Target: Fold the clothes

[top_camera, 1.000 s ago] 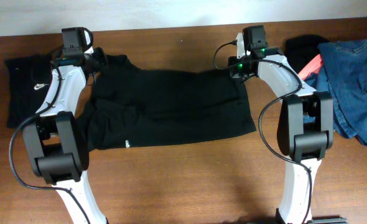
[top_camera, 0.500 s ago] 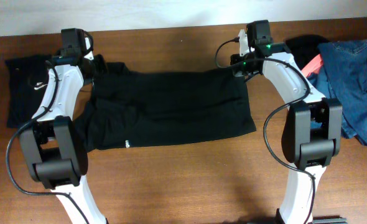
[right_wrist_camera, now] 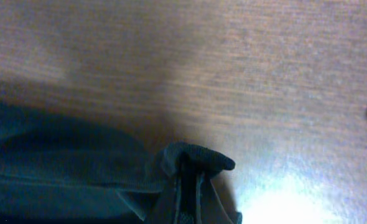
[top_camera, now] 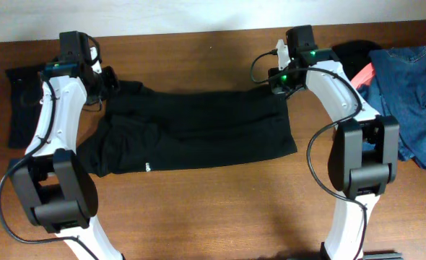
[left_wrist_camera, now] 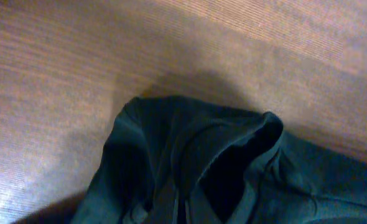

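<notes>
The brown wooden tabletop [top_camera: 198,217] carries everything, and the largest thing on it is the black shirt [top_camera: 198,130]. It lies across the middle with its long axis running side to side, from one arm to the other. Its far edge is drawn nearly straight, while its left part is rumpled and bulges outward. Well off to the right sits a heap of blue denim [top_camera: 411,87] with a coral-pink piece [top_camera: 362,76] showing at its inner edge. A dark folded piece [top_camera: 18,108] lies at the far left, partly under the left arm. The left tool [top_camera: 105,81] sits at the shirt's far left corner and the right tool [top_camera: 279,81] at its far right corner. So each arm is the nearer one for its own end, and the whole body of the shirt lies on the robot's side of both tools. The right wrist view shows the jaws closed narrow on a small nub of hem [right_wrist_camera: 196,158]. The left wrist view shows a bunched collar-like fold [left_wrist_camera: 233,155] gathered up toward its closed jaws, so both tools appear to be pinching the shirt. The next move likely turns on that far edge: carried evenly toward the near hem, it would fold the shirt across its short direction, though the slack left side may drag unevenly.
</notes>
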Action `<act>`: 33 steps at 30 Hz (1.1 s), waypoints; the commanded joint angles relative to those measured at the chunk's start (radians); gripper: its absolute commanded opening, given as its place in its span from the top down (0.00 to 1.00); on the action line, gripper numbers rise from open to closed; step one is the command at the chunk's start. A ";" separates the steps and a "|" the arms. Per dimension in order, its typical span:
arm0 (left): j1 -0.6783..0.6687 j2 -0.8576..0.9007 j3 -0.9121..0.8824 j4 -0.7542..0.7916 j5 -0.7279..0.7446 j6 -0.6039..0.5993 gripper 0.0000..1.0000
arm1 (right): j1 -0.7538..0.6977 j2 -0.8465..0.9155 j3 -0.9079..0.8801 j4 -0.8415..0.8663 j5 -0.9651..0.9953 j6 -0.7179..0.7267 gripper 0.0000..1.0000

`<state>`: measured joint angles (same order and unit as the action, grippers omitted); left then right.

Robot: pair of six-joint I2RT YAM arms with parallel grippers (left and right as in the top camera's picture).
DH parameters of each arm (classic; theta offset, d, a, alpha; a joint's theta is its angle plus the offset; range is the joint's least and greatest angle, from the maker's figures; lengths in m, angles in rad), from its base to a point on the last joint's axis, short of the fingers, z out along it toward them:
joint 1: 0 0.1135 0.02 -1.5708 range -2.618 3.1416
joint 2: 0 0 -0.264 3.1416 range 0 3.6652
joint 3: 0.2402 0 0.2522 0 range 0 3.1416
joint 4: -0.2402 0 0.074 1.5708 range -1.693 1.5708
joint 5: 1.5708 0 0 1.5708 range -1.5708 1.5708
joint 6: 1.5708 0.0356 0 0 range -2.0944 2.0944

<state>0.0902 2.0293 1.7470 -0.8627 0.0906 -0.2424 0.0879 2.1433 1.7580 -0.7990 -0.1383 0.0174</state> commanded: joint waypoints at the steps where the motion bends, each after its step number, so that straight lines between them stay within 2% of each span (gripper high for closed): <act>1: 0.005 -0.027 0.016 -0.024 0.023 0.012 0.99 | 0.002 -0.063 0.017 -0.023 -0.016 -0.014 0.96; 6: 0.005 -0.046 0.016 -0.084 0.064 0.012 1.00 | 0.002 -0.079 0.017 -0.077 -0.016 -0.014 0.96; 20: 0.010 -0.127 0.016 -0.224 0.051 0.012 0.99 | 0.003 -0.080 0.017 -0.225 -0.047 -0.026 0.96; 23: 0.020 -0.132 0.016 -0.253 0.052 0.012 1.00 | 0.003 -0.084 0.017 -0.251 -0.099 -0.048 0.96; 33: 0.038 -0.134 0.016 -0.361 0.052 0.012 0.99 | 0.005 -0.137 0.017 -0.347 -0.102 -0.047 0.96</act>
<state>0.1223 1.9278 1.7470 -1.2098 0.1394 -0.2420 0.0879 2.0678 1.7580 -1.1297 -0.2222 -0.0193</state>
